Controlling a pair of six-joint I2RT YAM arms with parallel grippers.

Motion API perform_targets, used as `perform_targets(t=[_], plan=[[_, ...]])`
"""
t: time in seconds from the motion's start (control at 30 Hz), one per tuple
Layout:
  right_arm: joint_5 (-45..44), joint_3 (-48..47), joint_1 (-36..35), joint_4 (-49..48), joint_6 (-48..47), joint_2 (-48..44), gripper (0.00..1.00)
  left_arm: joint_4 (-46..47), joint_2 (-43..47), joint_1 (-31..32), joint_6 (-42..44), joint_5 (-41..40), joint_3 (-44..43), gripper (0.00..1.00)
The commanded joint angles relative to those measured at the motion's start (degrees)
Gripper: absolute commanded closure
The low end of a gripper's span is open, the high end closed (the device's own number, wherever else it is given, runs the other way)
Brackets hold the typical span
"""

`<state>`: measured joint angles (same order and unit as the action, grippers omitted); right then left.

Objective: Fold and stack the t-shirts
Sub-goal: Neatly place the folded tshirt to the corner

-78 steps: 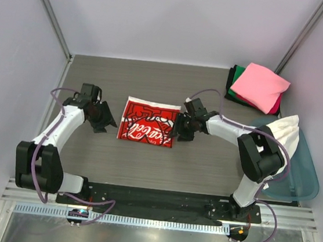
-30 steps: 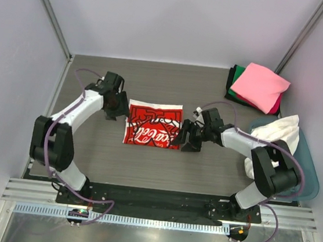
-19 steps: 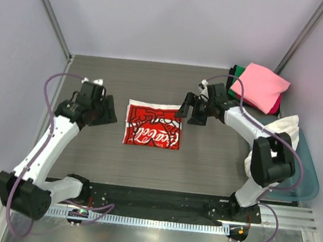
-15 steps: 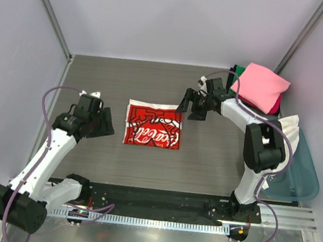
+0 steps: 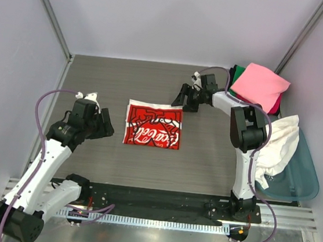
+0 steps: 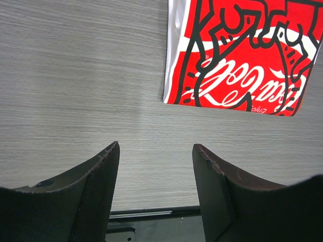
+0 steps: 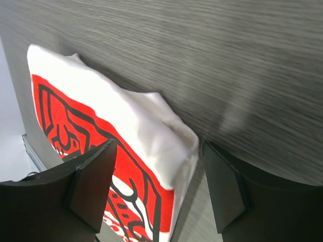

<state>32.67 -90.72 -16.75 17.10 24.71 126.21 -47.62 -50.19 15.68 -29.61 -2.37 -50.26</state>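
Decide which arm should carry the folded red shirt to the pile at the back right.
Right. The open right gripper is at a corner of the red shirt, nearest the pile; the left gripper hangs open over bare table, apart from it.

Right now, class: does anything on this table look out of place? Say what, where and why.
The cream-white t-shirt at the right hangs crumpled over the rim of the teal tub, unfolded, unlike the flat folded red t-shirt.

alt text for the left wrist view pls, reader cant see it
A folded red t-shirt with white Coca-Cola script lies flat at the upper right on a grey wood-grain table. The left gripper hangs open over bare table just short of the shirt, touching nothing.
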Motion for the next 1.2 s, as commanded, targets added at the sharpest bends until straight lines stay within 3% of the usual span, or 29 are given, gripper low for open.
perform_targets(t=[0.0, 0.23, 0.47, 0.57, 0.6, 0.77, 1.17], plan=[[-0.2, 5.4, -2.9, -5.2, -0.9, 3.9, 0.27, 2.4, 1.1, 0.1, 0.0, -0.4, -0.2, 0.39], [9.5, 17.1, -4.1, -23.2, 7.4, 3.5, 0.5, 2.5, 1.7, 0.1, 0.0, -0.8, -0.2, 0.39], [12.2, 17.6, -3.8, -27.2, 9.9, 2.2, 0.99, 2.6, 2.2, 0.1, 0.0, -0.7, 0.1, 0.39], [9.0, 14.8, -3.3, -19.1, 4.6, -0.5, 0.99, 2.9, 2.9, 0.1, 0.1, -0.6, 0.2, 0.39], [4.9, 13.8, -3.0, -11.9, 2.6, -2.9, 0.99, 2.9, 3.0, 0.1, 0.1, -0.6, 0.2, 0.4], [-3.4, 9.1, -0.2, 0.4, -5.2, -9.9, 0.99, 3.1, 3.3, 0.1, 0.1, -0.2, 0.4, 0.4], [-16.0, -3.3, 8.0, 13.6, -16.9, -17.2, 0.99, 3.5, 3.0, 0.1, 0.2, 0.4, 0.7, 0.42]])
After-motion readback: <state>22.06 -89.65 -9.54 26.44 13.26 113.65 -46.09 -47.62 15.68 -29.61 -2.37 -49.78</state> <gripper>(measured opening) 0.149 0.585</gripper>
